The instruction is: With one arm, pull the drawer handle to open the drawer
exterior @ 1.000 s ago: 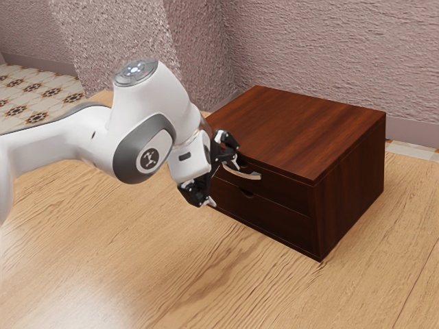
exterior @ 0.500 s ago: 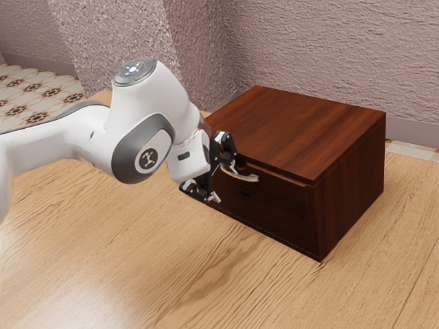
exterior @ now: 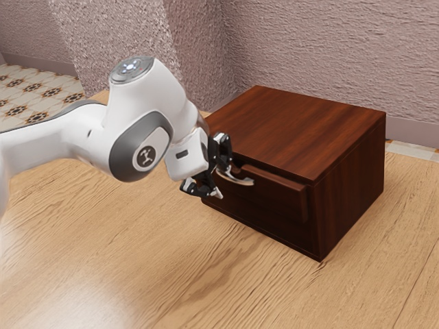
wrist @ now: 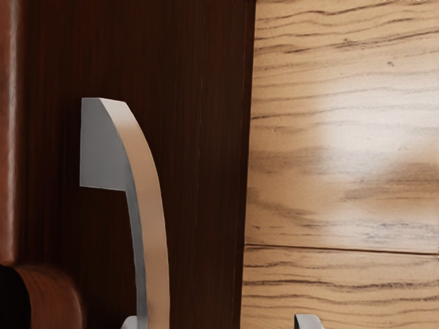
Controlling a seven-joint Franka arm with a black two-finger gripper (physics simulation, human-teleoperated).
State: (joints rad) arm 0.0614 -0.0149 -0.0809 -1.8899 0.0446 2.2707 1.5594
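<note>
A dark wooden cabinet (exterior: pixel 302 130) stands on a wooden tabletop with two drawers in its front. The top drawer (exterior: pixel 271 188) sticks out a little from the cabinet face. Its curved metal handle (exterior: pixel 235 178) (wrist: pixel 140 199) lies between the fingers of my black gripper (exterior: pixel 215 169). The gripper is open: one finger stands above the handle and one below, well apart. In the wrist view the handle runs close along the drawer front (wrist: pixel 192 137), against one fingertip (wrist: pixel 130 322), while the other fingertip (wrist: pixel 309 319) stands clear of it.
The lower drawer (exterior: pixel 264 221) sits flush under the top one. The wooden tabletop stretches in front of the cabinet. A rough wall (exterior: pixel 329 48) rises behind it, with a tiled floor (exterior: pixel 27 92) at the far left.
The top drawer has slid out of the cabinet toward the exterior view's left. My hand has drawn back the same way with the handle between its fingers.
</note>
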